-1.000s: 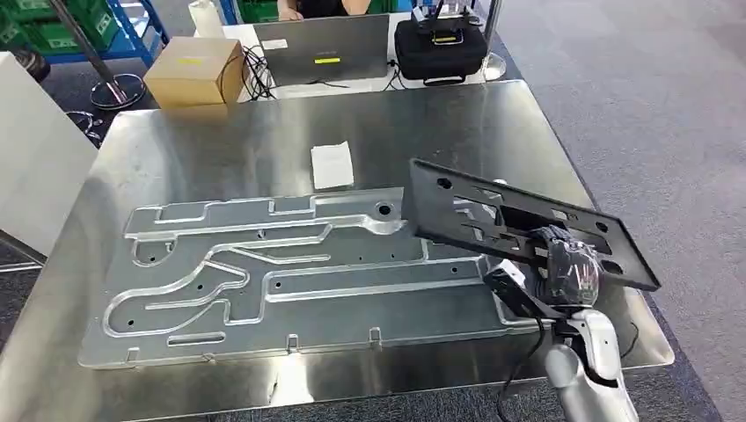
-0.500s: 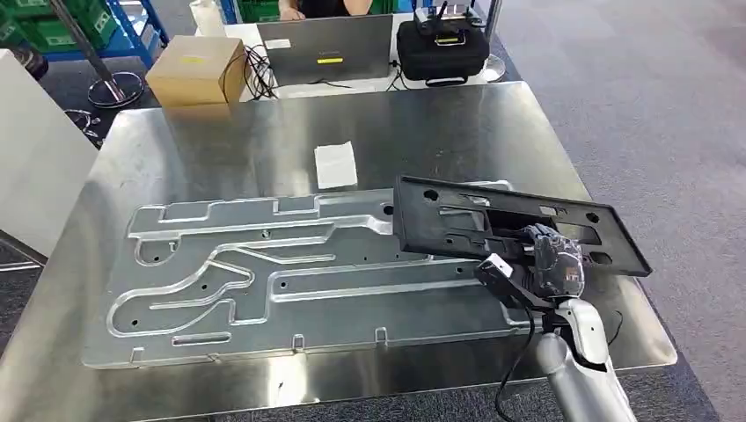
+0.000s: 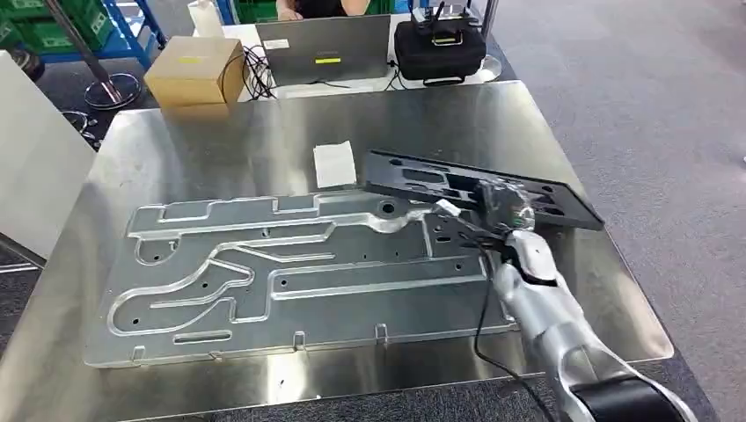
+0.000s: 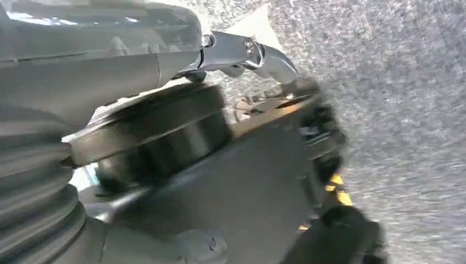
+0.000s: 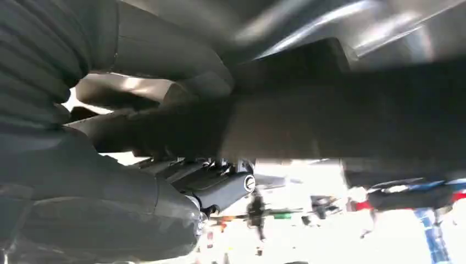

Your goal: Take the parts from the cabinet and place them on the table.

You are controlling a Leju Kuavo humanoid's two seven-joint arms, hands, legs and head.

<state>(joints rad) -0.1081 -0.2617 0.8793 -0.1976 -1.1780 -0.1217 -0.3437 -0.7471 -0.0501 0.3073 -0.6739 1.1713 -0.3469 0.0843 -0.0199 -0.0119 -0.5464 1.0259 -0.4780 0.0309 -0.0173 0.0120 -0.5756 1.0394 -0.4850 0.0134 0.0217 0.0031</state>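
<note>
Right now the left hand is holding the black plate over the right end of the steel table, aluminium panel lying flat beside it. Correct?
Not quite: the right hand holds the black plate, not the left, as the head view shows. The rest stands: the plate is over the right end of the steel table, and the aluminium panel lies flat beside it.

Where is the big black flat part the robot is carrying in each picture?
Head view: the black part is right of centre, over the steel table, held by the right hand.
Right wrist view: the black part is the dark slab across the middle.
Left wrist view: not in it.
Shared landmark: the right hand holding it.
</note>
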